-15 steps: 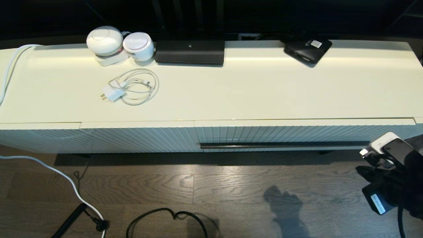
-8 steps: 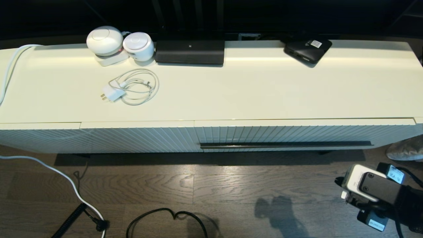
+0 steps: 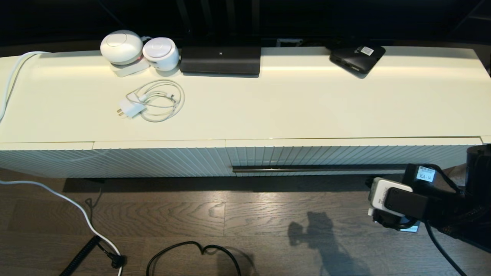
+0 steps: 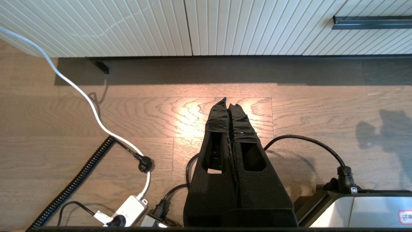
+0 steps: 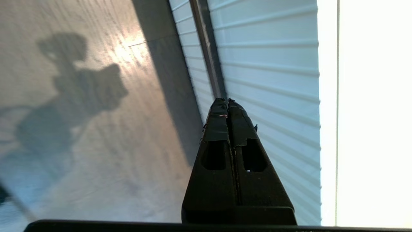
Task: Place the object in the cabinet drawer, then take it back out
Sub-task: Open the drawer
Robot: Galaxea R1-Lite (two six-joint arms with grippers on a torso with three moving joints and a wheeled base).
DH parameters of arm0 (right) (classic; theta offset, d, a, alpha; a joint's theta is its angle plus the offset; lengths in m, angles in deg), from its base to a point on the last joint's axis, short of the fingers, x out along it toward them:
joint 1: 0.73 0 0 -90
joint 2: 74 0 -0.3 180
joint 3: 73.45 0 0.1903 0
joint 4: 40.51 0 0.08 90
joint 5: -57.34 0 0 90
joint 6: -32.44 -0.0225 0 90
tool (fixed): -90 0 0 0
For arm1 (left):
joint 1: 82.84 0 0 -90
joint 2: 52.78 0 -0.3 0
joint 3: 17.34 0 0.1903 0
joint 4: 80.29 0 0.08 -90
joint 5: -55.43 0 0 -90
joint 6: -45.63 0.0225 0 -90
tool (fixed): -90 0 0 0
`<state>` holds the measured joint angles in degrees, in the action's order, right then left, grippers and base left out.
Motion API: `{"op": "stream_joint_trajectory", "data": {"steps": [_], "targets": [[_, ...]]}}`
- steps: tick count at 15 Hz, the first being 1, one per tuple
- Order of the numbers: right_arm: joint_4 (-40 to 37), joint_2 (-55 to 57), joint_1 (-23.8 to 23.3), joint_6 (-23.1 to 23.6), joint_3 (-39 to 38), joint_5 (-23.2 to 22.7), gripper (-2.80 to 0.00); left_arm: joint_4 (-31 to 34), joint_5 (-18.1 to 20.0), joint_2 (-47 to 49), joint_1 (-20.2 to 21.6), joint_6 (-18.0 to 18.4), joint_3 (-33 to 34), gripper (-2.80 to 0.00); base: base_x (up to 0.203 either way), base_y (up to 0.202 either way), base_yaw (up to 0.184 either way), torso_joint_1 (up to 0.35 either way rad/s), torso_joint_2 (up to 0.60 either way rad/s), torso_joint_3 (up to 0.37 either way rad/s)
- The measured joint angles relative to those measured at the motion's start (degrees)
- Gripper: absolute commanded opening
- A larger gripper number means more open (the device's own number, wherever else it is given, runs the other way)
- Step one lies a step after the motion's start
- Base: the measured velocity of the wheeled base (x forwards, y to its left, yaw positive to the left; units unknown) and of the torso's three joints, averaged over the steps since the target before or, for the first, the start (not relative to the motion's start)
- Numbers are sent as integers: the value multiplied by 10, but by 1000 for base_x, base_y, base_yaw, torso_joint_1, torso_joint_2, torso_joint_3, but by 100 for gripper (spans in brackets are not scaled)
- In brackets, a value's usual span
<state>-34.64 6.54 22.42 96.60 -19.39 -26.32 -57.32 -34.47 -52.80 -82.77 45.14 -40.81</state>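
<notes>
The object is out of view in every frame. The cabinet drawer (image 3: 345,155) is closed, a cream ribbed front with a long dark handle bar (image 3: 330,168). My right arm (image 3: 399,201) hovers low over the floor, just in front of the handle bar's right end. In the right wrist view my right gripper (image 5: 228,100) is shut and empty, its tips close to the ribbed front (image 5: 267,64) beside the handle bar (image 5: 207,48). My left gripper (image 4: 228,101) is shut on nothing, parked above the wooden floor, facing the cabinet.
On the cabinet top (image 3: 291,107) lie a coiled white charger cable (image 3: 153,100), two white round devices (image 3: 140,50), a black box (image 3: 220,59) and a small flat black box (image 3: 356,57). Cables (image 3: 191,253) and a white cord (image 3: 76,209) trail on the floor.
My right arm has swung from the frame's right edge, down and then left, and now sits nearer the handle bar's right end. Its gripper stayed shut.
</notes>
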Motion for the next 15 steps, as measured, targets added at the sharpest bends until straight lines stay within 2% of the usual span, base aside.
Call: {"op": "stream_joint_trajectory", "data": {"steps": [8,10,13,14,15], "targets": [[101,51,-1,107,-47,-50,-280,0,0,0,0,0,0,-280,0,0,0,0,0,0],[114,60,-14,141,-60,-55,-280,0,0,0,0,0,0,-280,0,0,0,0,0,0],[128,80,-40,158,-66,-56,-280,0,0,0,0,0,0,-280,0,0,0,0,0,0],[127,85,-52,163,-66,-56,0,0,0,0,0,0,0,-280,0,0,0,0,0,0],[127,91,-65,169,-67,-55,0,0,0,0,0,0,0,-280,0,0,0,0,0,0]]}}
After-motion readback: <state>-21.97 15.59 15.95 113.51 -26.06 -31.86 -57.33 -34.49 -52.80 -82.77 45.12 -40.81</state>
